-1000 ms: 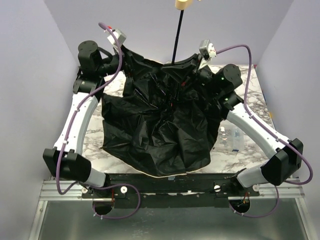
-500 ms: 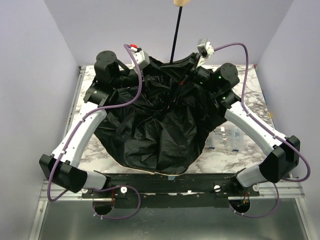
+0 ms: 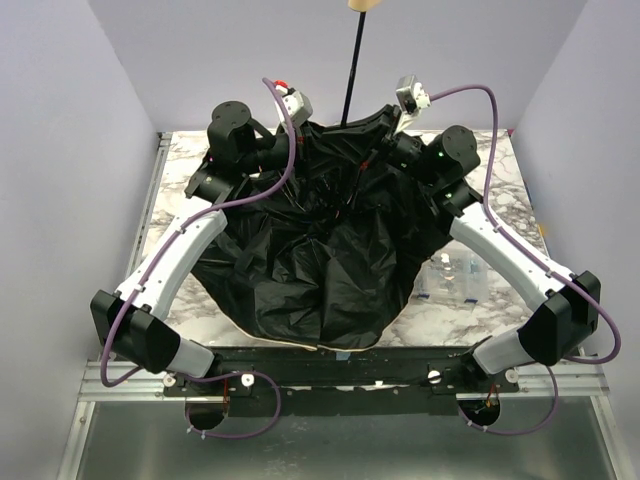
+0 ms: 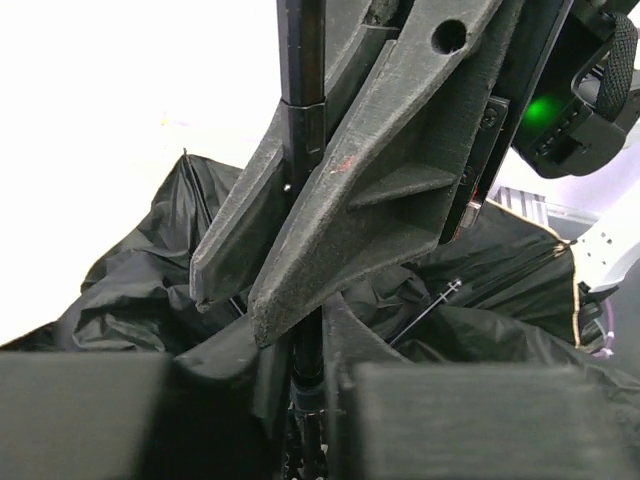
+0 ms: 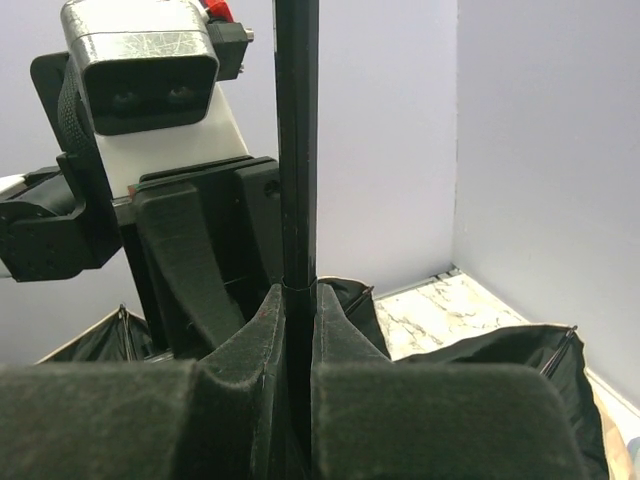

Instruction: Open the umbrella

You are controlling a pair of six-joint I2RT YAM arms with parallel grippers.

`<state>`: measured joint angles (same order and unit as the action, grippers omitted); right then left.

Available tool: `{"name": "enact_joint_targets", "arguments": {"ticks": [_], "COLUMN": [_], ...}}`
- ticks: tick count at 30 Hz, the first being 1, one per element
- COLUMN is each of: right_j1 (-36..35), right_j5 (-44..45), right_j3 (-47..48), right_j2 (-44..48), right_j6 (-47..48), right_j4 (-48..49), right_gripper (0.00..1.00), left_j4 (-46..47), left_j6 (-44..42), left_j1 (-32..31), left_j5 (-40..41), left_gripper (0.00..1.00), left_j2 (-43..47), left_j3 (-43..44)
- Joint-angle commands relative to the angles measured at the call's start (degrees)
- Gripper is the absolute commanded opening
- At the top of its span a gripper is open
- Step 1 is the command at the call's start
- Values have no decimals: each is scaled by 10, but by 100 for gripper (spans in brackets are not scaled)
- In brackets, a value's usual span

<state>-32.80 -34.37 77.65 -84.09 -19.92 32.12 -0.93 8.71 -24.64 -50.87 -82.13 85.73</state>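
Note:
The umbrella (image 3: pixel 320 250) lies upside down on the marble table (image 3: pixel 512 200), its black inner side up and loosely crumpled. Its thin black shaft (image 3: pixel 353 70) rises to a beige knob handle (image 3: pixel 365 5) at the top edge. My right gripper (image 5: pixel 298 330) is shut on the shaft (image 5: pixel 297 150). My left gripper (image 4: pixel 308 385) sits just below it, its fingers pressed against both sides of the shaft (image 4: pixel 303 60). The right gripper's fingers (image 4: pixel 350 210) fill the left wrist view above mine. From above, both grippers meet at the shaft over the canopy's centre.
A clear plastic box (image 3: pixel 455 280) lies on the table at the right, partly under the canopy's edge. Lavender walls enclose the table on three sides. The left arm's wrist camera (image 5: pixel 140 65) stands close behind the shaft in the right wrist view.
My left arm has swung in from the table's left to the shaft and its jaws have closed around it. The canopy has shifted slightly. The right gripper has kept its hold.

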Motion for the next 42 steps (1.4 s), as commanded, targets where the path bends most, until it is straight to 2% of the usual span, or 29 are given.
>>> {"name": "enact_joint_targets", "arguments": {"ticks": [1,2,3,7,9,11,15,17,20,23,27,35,42], "right_j1": [1,1,1,6,12,18,48,66,74,74,70,63,71], "right_j5": [-4,0,8,73,96,133,180,204,225,151,76,102,228], "right_j3": [29,30,30,42,49,47,12,5,10,33,55,75,67], "right_j2": [10,10,12,24,29,39,70,76,65,38,0,-70,-96], "right_j6": [-10,-9,-5,13,22,24,15,3,6,15,11,56,123], "right_j4": [43,39,31,-38,-76,-113,-154,-177,-203,-234,-284,-349,-392], "right_gripper": [0,0,6,50,61,66,64,59,44,29,18,18,30], "left_j4": [29,34,40,51,55,58,58,55,56,57,54,44,61], "left_j6": [23,28,33,47,53,53,34,23,11,3,-21,-74,-99], "left_j1": [-3,-3,-3,1,5,8,10,10,10,10,9,0,11], "left_j5": [20,20,21,38,48,56,61,60,57,59,63,56,57], "left_gripper": [1,0,0,0,0,0,0,0,0,0,0,0,0], "left_j2": [-2,0,1,4,3,2,0,0,-2,-7,-8,8,44], "left_j3": [8,5,2,-3,-2,-1,3,5,10,16,26,27,-5]}}
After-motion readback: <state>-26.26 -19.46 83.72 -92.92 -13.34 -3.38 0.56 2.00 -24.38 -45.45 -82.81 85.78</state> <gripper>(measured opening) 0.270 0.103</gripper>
